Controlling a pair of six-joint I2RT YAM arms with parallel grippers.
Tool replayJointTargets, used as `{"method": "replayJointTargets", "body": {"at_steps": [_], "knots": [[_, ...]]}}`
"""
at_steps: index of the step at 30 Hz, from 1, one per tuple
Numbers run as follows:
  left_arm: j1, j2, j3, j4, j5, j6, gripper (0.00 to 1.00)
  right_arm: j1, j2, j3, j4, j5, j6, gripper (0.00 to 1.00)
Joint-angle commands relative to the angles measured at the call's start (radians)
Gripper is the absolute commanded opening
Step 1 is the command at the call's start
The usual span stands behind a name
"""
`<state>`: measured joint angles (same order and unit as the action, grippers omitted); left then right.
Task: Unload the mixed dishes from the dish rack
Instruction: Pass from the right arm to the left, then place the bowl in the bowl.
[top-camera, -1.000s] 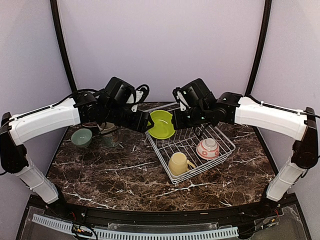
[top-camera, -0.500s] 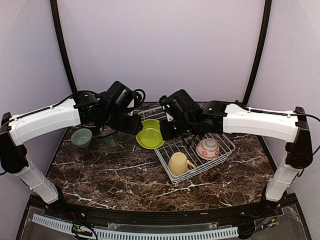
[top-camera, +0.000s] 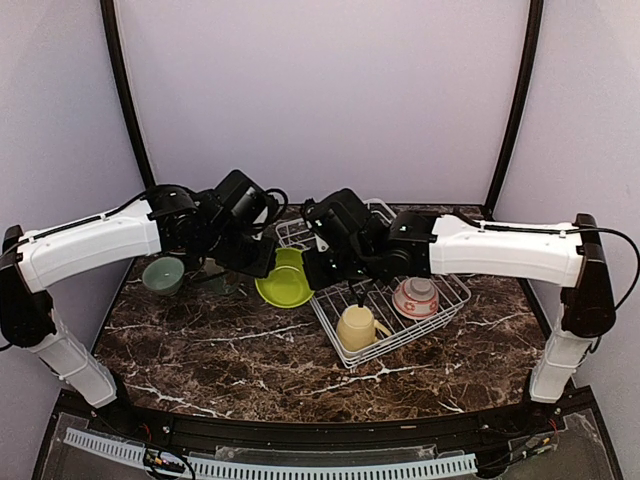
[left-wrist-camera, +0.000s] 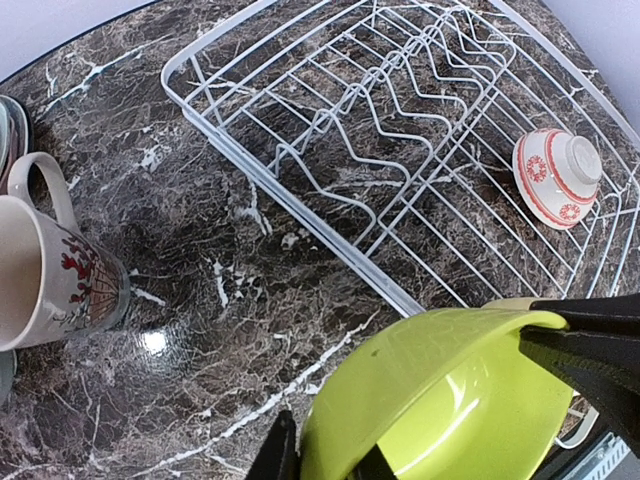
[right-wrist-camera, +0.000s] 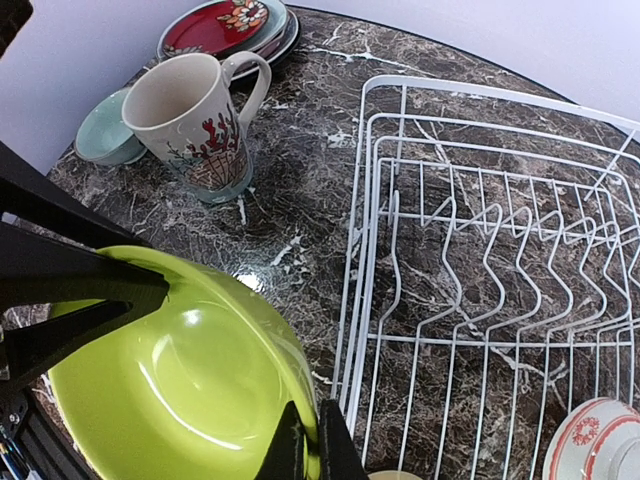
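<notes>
A lime bowl (top-camera: 285, 281) hangs tilted over the table, just left of the white wire dish rack (top-camera: 325, 322). Both grippers hold it. My right gripper (right-wrist-camera: 303, 440) is shut on the bowl's (right-wrist-camera: 180, 390) rack-side rim. My left gripper (left-wrist-camera: 325, 455) pinches the opposite rim of the bowl (left-wrist-camera: 450, 400), one finger outside and one inside. Inside the rack (left-wrist-camera: 300, 210) a red-patterned bowl (top-camera: 415, 296) lies upturned and a yellow mug (top-camera: 358, 326) lies on its side.
On the table left of the rack stand a cream patterned mug (right-wrist-camera: 195, 115), a pale teal bowl (right-wrist-camera: 105, 135) and a stack of plates (right-wrist-camera: 225, 25) with a red one on top. The rack's (right-wrist-camera: 360, 220) upright tines stand bare at its far end.
My right arm carried the lime bowl left, off the rack and lower over the table. My left gripper moved in and closed on the bowl's other rim.
</notes>
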<state>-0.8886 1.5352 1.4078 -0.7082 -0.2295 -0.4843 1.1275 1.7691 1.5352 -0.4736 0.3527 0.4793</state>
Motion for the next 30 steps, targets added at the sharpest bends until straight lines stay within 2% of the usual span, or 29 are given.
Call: {"method": "replayJointTargets", "body": {"at_steps": [1, 5, 8, 10, 15, 18, 23, 27, 30], "knots": [[-0.004, -0.060, -0.036, -0.031, 0.003, -0.033, 0.11, 0.016, 0.001, 0.028, 0.088, -0.023, 0.006, 0.00], [-0.004, -0.110, -0.086, -0.019, -0.007, -0.042, 0.02, 0.017, 0.009, 0.028, 0.095, -0.044, 0.016, 0.00], [-0.003, -0.142, -0.113, -0.025, -0.012, -0.052, 0.01, 0.018, 0.011, 0.023, 0.110, -0.067, 0.028, 0.01], [-0.004, -0.163, -0.139, -0.023, -0.018, -0.061, 0.01, 0.017, 0.012, 0.016, 0.132, -0.080, 0.024, 0.17], [-0.003, -0.229, -0.226, -0.043, -0.070, -0.106, 0.01, 0.017, 0.013, 0.028, 0.114, -0.086, 0.006, 0.66], [-0.001, -0.273, -0.281, -0.050, -0.101, -0.132, 0.01, 0.017, -0.006, 0.010, 0.120, -0.069, -0.006, 0.81], [0.052, -0.350, -0.381, -0.090, -0.117, -0.171, 0.01, 0.017, -0.041, -0.024, 0.112, -0.021, -0.015, 0.92], [0.152, -0.414, -0.478, -0.091, -0.065, -0.192, 0.01, 0.015, -0.068, -0.070, 0.117, 0.027, -0.020, 0.98], [0.221, -0.466, -0.536, -0.102, -0.057, -0.214, 0.01, 0.009, -0.070, -0.075, 0.097, 0.036, -0.015, 0.99]]}}
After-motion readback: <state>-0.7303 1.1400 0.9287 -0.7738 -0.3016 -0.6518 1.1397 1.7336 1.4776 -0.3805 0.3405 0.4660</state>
